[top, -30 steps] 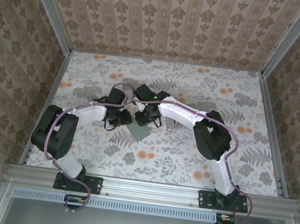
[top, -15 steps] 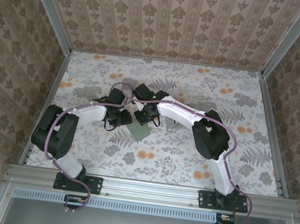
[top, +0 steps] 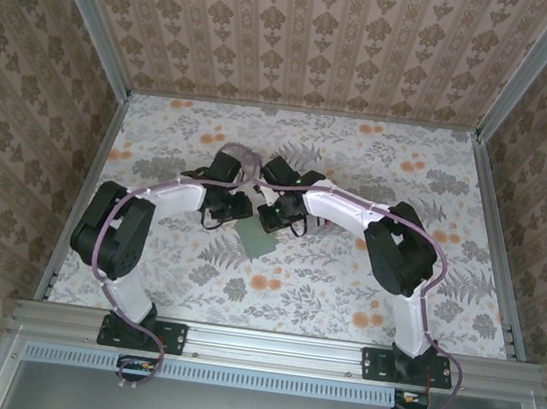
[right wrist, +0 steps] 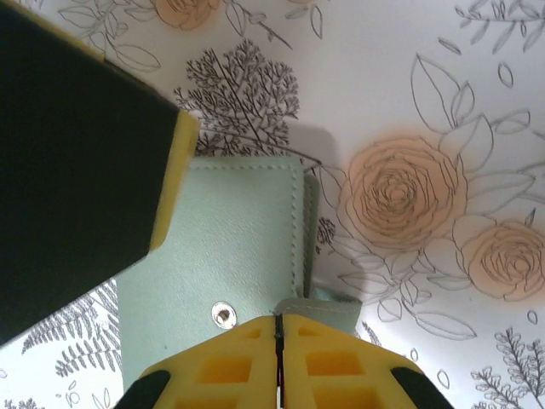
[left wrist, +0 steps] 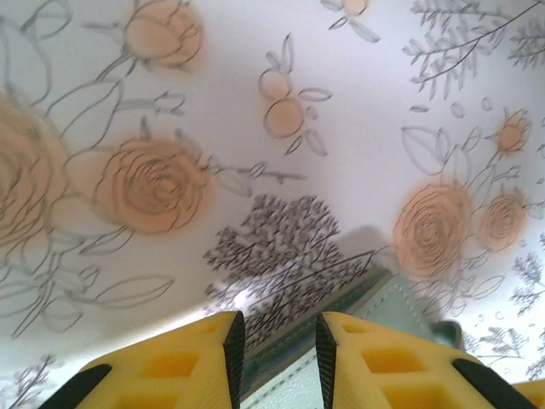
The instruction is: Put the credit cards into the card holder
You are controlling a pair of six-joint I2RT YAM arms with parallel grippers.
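– two grippers: what state do you see?
– my left gripper [left wrist: 274,354] is part open at the card holder's [top: 256,242] edge. my right gripper [right wrist: 278,328] is pressed together at its raised flap; i can't tell if that's caught.
– where's the holder?
– on the floral table [top: 380,158], centre of the top view, between both.

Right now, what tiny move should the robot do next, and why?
Probably lift the right gripper a little to peel the flap up. It looks pinched shut on the flap of the card holder, beside the snap, while the left gripper moves, part open, near another edge.
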